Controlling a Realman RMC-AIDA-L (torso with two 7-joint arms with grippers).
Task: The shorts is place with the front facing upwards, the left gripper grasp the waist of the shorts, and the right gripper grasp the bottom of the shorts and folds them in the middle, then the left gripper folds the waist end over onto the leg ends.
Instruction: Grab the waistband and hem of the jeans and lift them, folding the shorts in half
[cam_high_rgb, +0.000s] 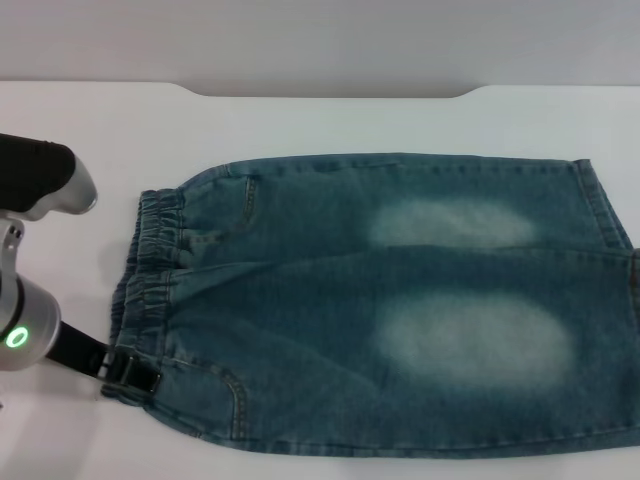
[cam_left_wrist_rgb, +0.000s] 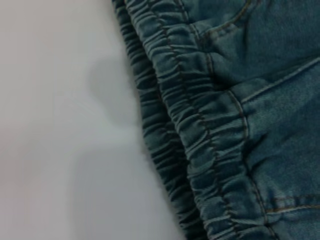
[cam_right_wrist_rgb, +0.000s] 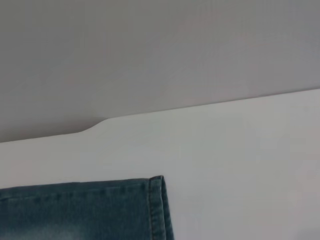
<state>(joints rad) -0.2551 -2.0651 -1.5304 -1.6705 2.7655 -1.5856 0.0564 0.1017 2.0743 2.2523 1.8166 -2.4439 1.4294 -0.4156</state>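
The blue-green denim shorts (cam_high_rgb: 400, 310) lie flat on the white table, front up, with two pale faded patches on the legs. The gathered elastic waist (cam_high_rgb: 155, 250) is at the left and the straight leg hems (cam_high_rgb: 605, 210) are at the right. My left gripper (cam_high_rgb: 133, 374) is at the near corner of the waistband, touching its edge. The left wrist view shows the puckered waistband (cam_left_wrist_rgb: 200, 125) from close above. In the right wrist view, one hem corner (cam_right_wrist_rgb: 155, 205) of the bottom of the shorts lies on the table. The right gripper itself is out of view.
The white table (cam_high_rgb: 330, 120) extends bare beyond the shorts to the left and to the far side. Its far edge (cam_right_wrist_rgb: 200, 107) has a shallow step. The shorts' right end runs to the edge of the head view.
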